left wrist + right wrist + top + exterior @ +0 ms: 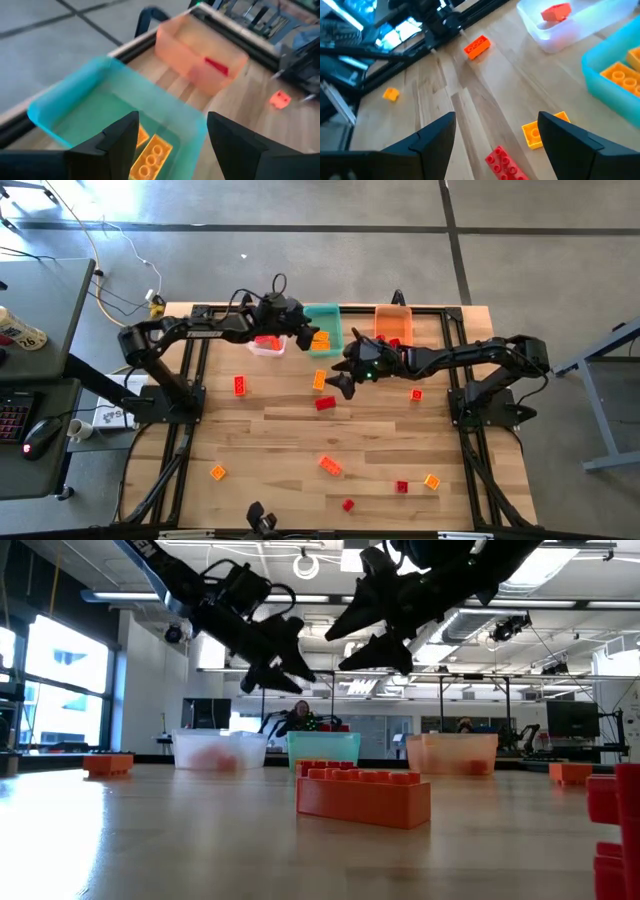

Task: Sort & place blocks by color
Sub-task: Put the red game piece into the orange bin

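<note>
Right now my left pincer (305,337) hangs over the teal bin (75,107) at the far edge of the bench (280,442), fingers (117,140) parted with nothing between them. Yellow-orange blocks (150,157) lie in that bin below it. My right pincer (345,375) hovers above the middle of the bench, spread wide and empty, over a yellow-orange block (537,132) and a red block (505,162). A red block (555,12) sits in the clear bin (560,37), another (216,65) in the orange bin (192,55). Other blocks lie scattered on the wood.
</note>
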Robot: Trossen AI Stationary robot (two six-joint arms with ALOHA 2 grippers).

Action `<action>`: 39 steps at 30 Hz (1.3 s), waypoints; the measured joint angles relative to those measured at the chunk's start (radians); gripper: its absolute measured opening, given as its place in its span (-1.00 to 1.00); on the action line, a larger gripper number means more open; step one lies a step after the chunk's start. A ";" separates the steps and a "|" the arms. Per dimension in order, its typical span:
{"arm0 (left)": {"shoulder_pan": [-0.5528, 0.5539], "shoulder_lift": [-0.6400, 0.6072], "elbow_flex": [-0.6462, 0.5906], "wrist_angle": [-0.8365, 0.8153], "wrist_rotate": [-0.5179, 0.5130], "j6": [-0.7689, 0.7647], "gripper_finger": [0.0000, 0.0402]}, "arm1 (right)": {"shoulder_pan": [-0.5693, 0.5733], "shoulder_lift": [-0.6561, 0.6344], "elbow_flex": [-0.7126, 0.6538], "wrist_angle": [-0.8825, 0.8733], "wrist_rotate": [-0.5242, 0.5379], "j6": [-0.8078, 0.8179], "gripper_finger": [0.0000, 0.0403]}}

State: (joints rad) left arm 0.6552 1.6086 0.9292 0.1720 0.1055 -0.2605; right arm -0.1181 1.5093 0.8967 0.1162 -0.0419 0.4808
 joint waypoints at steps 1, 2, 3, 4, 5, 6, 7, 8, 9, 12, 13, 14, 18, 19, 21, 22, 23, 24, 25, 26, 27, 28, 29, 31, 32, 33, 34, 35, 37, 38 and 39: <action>0.000 -0.019 0.000 -0.006 0.000 0.001 0.10 | 0.000 0.000 0.000 0.000 -0.006 -0.027 0.33; 0.000 -0.039 0.000 -0.012 0.000 0.001 0.10 | 0.000 0.000 0.000 -0.001 -0.015 -0.055 0.33; -0.002 -0.059 0.000 -0.023 0.001 0.001 0.10 | 0.000 0.000 0.000 -0.001 -0.021 -0.079 0.33; -0.003 -0.081 0.000 -0.039 0.008 0.001 0.10 | 0.000 0.001 0.000 -0.001 -0.026 -0.103 0.33; -0.003 -0.103 0.000 -0.054 0.015 0.000 0.10 | 0.000 0.001 0.000 0.000 -0.034 -0.124 0.33; -0.005 -0.126 0.000 -0.066 0.028 0.000 0.10 | 0.000 0.001 0.000 -0.001 -0.039 -0.146 0.33; -0.008 -0.149 0.000 -0.082 0.040 -0.001 0.10 | 0.000 0.001 0.000 -0.002 -0.039 -0.169 0.33; -0.009 -0.171 0.000 -0.103 0.047 -0.001 0.10 | 0.000 0.001 0.000 -0.003 -0.041 -0.188 0.33; -0.012 -0.193 0.000 -0.128 0.053 -0.001 0.10 | 0.000 0.001 0.000 -0.004 -0.041 -0.208 0.33; -0.028 -0.261 0.000 -0.209 0.055 -0.001 0.10 | 0.001 0.001 0.000 -0.010 -0.041 -0.254 0.33; -0.034 -0.284 0.000 -0.239 0.055 -0.001 0.10 | 0.001 0.001 0.000 -0.013 -0.041 -0.265 0.33; -0.041 -0.306 0.000 -0.270 0.055 -0.001 0.09 | 0.001 0.003 0.000 -0.015 -0.043 -0.276 0.33; -0.071 -0.386 0.000 -0.385 0.055 0.001 0.09 | 0.001 0.030 0.000 -0.015 -0.090 -0.281 0.33; -0.078 -0.403 0.000 -0.414 0.054 0.002 0.09 | 0.001 0.041 0.000 -0.015 -0.103 -0.281 0.33; -0.092 -0.437 0.000 -0.468 0.051 0.001 0.09 | 0.002 0.062 0.000 -0.017 -0.130 -0.281 0.33; -0.098 -0.450 0.000 -0.491 0.047 0.000 0.09 | 0.002 0.071 0.000 -0.015 -0.136 -0.281 0.33; -0.104 -0.464 0.000 -0.518 0.040 0.001 0.09 | 0.002 0.079 0.000 -0.008 -0.138 -0.285 0.33; -0.108 -0.474 0.000 -0.545 0.036 0.001 0.09 | 0.003 0.085 0.000 -0.007 -0.143 -0.293 0.33; -0.110 -0.483 0.000 -0.565 0.031 0.000 0.09 | 0.003 0.090 0.000 -0.008 -0.147 -0.307 0.33; -0.114 -0.489 0.000 -0.580 0.026 -0.002 0.09 | 0.003 0.098 0.000 0.000 -0.150 -0.320 0.33; -0.116 -0.493 0.000 -0.596 0.018 -0.006 0.09 | 0.003 0.102 0.000 0.000 -0.154 -0.329 0.33; -0.116 -0.497 0.000 -0.615 0.015 -0.008 0.09 | 0.003 0.108 0.000 0.001 -0.163 -0.336 0.33; -0.116 -0.498 0.000 -0.625 0.011 -0.009 0.09 | 0.003 0.115 0.000 0.005 -0.173 -0.345 0.33; -0.116 -0.498 0.000 -0.639 0.006 -0.010 0.09 | 0.004 0.131 0.000 0.005 -0.181 -0.365 0.33; -0.116 -0.498 0.000 -0.647 0.006 -0.015 0.09 | 0.006 0.139 0.000 0.002 -0.188 -0.376 0.33; -0.116 -0.498 0.000 -0.652 0.006 -0.016 0.09 | 0.008 0.150 0.000 0.005 -0.192 -0.391 0.33; -0.116 -0.498 0.000 -0.655 0.006 -0.016 0.09 | 0.009 0.161 0.000 0.008 -0.194 -0.404 0.33; -0.116 -0.498 0.000 -0.656 0.006 -0.016 0.09 | 0.012 0.171 0.000 0.002 -0.194 -0.412 0.33; -0.116 -0.498 0.000 -0.656 0.006 -0.016 0.09 | 0.014 0.197 0.000 0.011 -0.194 -0.427 0.33; -0.116 -0.498 0.000 -0.656 0.006 -0.016 0.09 | 0.015 0.209 0.000 0.008 -0.195 -0.430 0.33; -0.116 -0.498 0.000 -0.655 0.006 -0.016 0.09 | 0.017 0.220 0.000 0.010 -0.194 -0.430 0.33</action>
State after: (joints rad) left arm 0.5396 1.1107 0.9295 -0.4831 0.1116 -0.2768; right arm -0.1015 1.7292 0.8967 0.1257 -0.2363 0.0508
